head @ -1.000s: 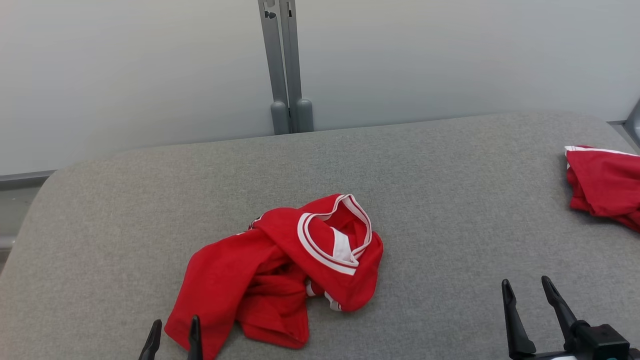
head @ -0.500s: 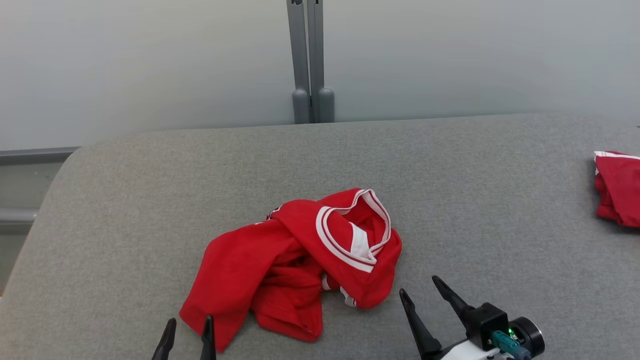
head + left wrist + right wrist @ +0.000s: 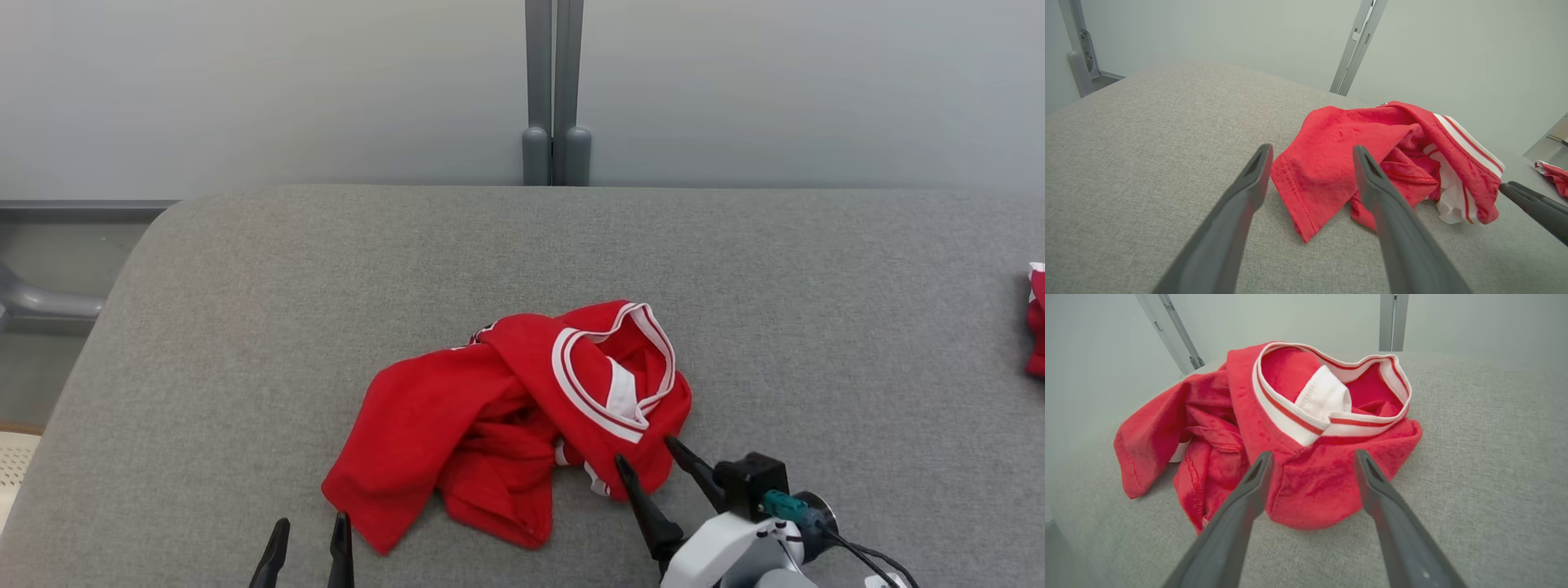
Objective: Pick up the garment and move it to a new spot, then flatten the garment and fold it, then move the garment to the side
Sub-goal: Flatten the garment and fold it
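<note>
Inside the collar (image 3: 1290,416) of the garment (image 3: 433,416), a plain white label (image 3: 1325,394)

Head camera: high behind the jaws, facing forward and down. Wrist cameras: low, close, facing along their own jaws. All share the garment (image 3: 506,408) ahead.

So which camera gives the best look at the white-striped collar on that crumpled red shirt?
The right wrist view: the collar sits close and faces the camera, its whole ring open to sight. The head view shows the collar smaller, from above. The left wrist view catches the collar side-on, as a striped edge.
</note>
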Controlling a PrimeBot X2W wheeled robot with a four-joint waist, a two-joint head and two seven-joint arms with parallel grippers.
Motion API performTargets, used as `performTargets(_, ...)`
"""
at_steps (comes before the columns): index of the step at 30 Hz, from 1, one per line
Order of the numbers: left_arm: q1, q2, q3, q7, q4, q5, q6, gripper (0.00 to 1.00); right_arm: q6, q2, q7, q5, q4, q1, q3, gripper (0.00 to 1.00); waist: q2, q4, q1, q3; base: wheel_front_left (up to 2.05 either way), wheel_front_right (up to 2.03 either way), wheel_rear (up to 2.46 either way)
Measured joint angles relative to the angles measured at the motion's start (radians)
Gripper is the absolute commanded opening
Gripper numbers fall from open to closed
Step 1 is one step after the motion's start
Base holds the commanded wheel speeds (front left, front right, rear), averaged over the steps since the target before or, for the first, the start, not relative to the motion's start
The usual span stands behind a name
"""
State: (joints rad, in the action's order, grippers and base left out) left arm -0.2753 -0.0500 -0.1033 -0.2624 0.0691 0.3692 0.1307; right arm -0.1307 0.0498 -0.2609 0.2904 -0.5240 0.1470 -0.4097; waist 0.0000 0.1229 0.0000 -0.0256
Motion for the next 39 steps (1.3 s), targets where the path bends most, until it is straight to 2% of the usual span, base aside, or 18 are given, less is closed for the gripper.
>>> performTargets(5, 0.012, 0.0, -0.008, 0.0, 0.004, 0.004, 0.0, 1.0, 0.0, -0.001, 0.005, 0.041, -0.061, 0.063, -0.033, 1.0, 0.0, 0.007, 0.0, 0.007, 0.0, 0.0, 0.0)
performTargets(6, 0.014, 0.0, -0.01, 0.0, 0.005, 0.004, 0.0, 1.0, 0.0, 0.0, 0.006, 0.059, -0.07, 0.072, -0.039, 0.91, 0.0, 0.009, 0.0, 0.008, 0.0, 0.0, 0.0)
performTargets(7, 0.015, 0.0, -0.01, 0.0, 0.006, 0.004, 0.0, 1.0, 0.0, 0.0, 0.006, 0.069, -0.078, 0.078, -0.043, 0.52, 0.0, 0.01, 0.0, 0.008, 0.0, 0.0, 0.0)
performTargets(9, 0.016, 0.0, -0.011, 0.0, 0.007, 0.005, 0.0, 1.0, 0.0, -0.001, 0.012, 0.096, -0.095, 0.09, -0.052, 0.0, 0.0, 0.013, 0.0, 0.01, 0.0, 0.0, 0.0)
performTargets(17, 0.019, 0.0, -0.006, 0.0, 0.014, 0.009, 0.0, 1.0, 0.0, 0.0, 0.007, 0.117, -0.106, 0.11, -0.049, 0.0, 0.0, 0.012, 0.0, 0.007, 0.0, 0.0, 0.0)
performTargets(20, 0.017, 0.0, 0.001, 0.0, 0.016, 0.01, 0.0, 1.0, 0.0, 0.0, 0.004, 0.113, -0.04, 0.095, -0.032, 0.0, 0.0, 0.011, -0.0001, 0.001, 0.0, 0.0, 0.0)
performTargets(22, 0.014, 0.0, 0.007, 0.0, 0.015, 0.012, 0.0, 1.0, 0.0, 0.0, 0.019, 0.151, 0.028, 0.073, -0.029, 0.0, 0.0, 0.008, 0.0, -0.002, 0.0, 0.0, 0.0)
performTargets(25, 0.007, 0.0, 0.011, 0.0, 0.015, 0.014, 0.0, 1.0, 0.0, -0.001, 0.09, 0.271, 0.174, 0.047, -0.009, 0.0, 0.0, -0.001, 0.0, -0.006, 0.0, 0.0, 0.0)
performTargets(31, 0.006, 0.0, 0.002, 0.0, 0.016, 0.025, 0.0, 1.0, 0.0, -0.001, 0.272, 0.482, 0.431, 0.044, 0.119, 0.0, 0.0, -0.018, 0.0, -0.011, 0.0, 0.0, 0.0)
performTargets(35, 0.015, 0.0, -0.011, 0.0, 0.021, 0.028, 0.0, 1.0, 0.0, 0.0, 0.379, 0.54, 0.458, 0.107, 0.211, 0.0, 0.0, -0.019, 0.0, -0.006, 0.0, 0.0, 0.0)
performTargets(39, 0.035, 0.0, -0.032, 0.0, 0.03, 0.046, 0.0, 1.0, 0.0, 0.0, 0.513, 0.415, 0.368, 0.177, 0.309, 0.0, 0.0, -0.007, 0.0, -0.001, 0.0, 0.0, 0.0)
